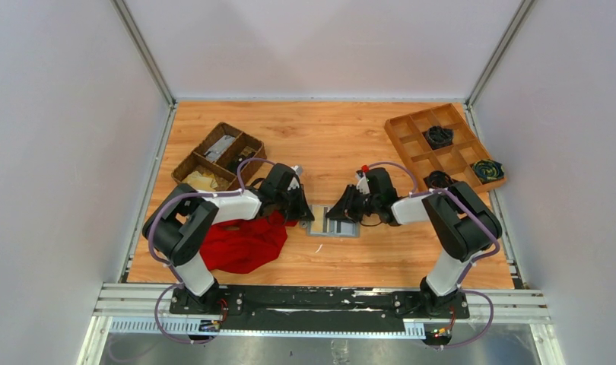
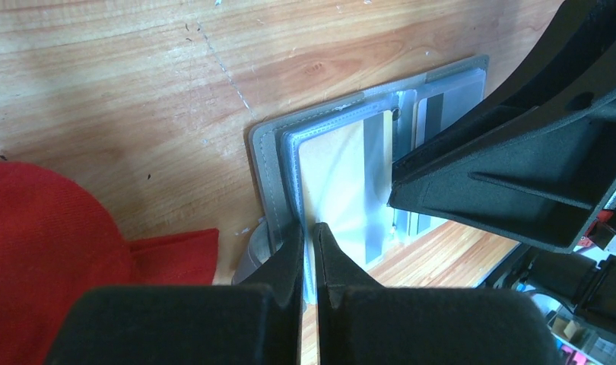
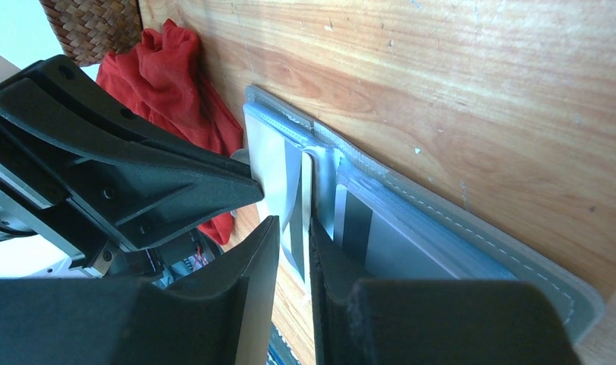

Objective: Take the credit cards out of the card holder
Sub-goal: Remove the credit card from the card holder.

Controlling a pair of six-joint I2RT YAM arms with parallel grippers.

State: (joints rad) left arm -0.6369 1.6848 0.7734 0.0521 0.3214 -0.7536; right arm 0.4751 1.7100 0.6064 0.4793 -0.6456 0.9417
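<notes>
The grey card holder [image 1: 334, 226] lies open on the wooden table between both grippers. In the left wrist view its left half [image 2: 274, 152] shows a clear sleeve with a tan credit card [image 2: 339, 175] inside. My left gripper [image 2: 310, 228] is shut on the near edge of that sleeve. The right gripper [image 3: 293, 224] stands over the fold of the holder [image 3: 518, 258], its fingers slightly apart with the edge of a pale, grey-striped card [image 3: 278, 167] in the gap. Another card with a dark stripe [image 3: 358, 220] sits in the right half's sleeve. The two grippers [image 1: 309, 213] [image 1: 337, 214] nearly touch.
A red cloth [image 1: 240, 242] lies bunched just left of the holder, under the left arm. A dark wicker basket [image 1: 217, 156] stands at the back left. A wooden compartment tray [image 1: 442, 144] with dark items stands at the back right.
</notes>
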